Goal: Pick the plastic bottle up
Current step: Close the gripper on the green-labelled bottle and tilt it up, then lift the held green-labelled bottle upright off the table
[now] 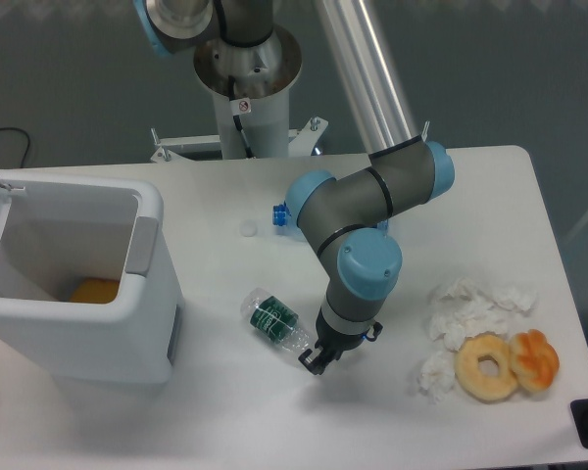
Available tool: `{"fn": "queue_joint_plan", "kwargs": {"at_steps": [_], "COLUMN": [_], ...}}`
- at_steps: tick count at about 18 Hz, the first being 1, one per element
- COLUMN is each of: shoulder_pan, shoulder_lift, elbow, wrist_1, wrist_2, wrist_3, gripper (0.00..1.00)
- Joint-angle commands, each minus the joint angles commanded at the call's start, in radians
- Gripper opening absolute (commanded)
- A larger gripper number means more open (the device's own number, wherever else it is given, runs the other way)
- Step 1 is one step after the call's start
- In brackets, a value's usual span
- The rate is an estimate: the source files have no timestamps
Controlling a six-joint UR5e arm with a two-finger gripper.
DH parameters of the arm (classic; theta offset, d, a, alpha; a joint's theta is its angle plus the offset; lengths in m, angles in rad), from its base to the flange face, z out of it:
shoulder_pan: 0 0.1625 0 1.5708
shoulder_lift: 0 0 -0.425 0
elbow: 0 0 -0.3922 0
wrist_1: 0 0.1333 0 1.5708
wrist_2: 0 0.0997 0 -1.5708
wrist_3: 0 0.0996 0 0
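Nearest the camera, the gripper (314, 360) is seen low over the table (490, 196), at the right-hand end of the plastic bottle (275, 324); whether its fingers are closed on that end cannot be told, since they are small and dark here. The bottle lies on its side, clear and crinkled, with a dark green label band, and it is judged not yet lifted: the approach looks done, the grasp and raise remain. To the right, crumpled white tissues (465, 313) and a glazed ring doughnut and a lumpy glazed pastry are seen. At the left stands a smooth white bin (147, 284). Farther back, a blue-capped bottle (284, 214) is partly hidden behind the arm.
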Motion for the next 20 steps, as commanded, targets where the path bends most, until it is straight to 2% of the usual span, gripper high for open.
{"fn": "queue_joint_plan", "kwargs": {"at_steps": [4,9,12,16,20], "shoulder_pan": [-0.002,-0.012,-0.014,-0.014,-0.015], "shoulder_lift": [0.032,0.126,0.166,0.216,0.242], "elbow": [0.07,0.152,0.155,0.143,0.131], "wrist_1": [0.0,0.009,0.063,0.063,0.063], "wrist_2": [0.0,-0.012,-0.087,-0.178,-0.181], "wrist_3": [0.002,0.031,0.096,0.302,0.434], "gripper": [0.25,0.25,0.25,0.25,0.25]}}
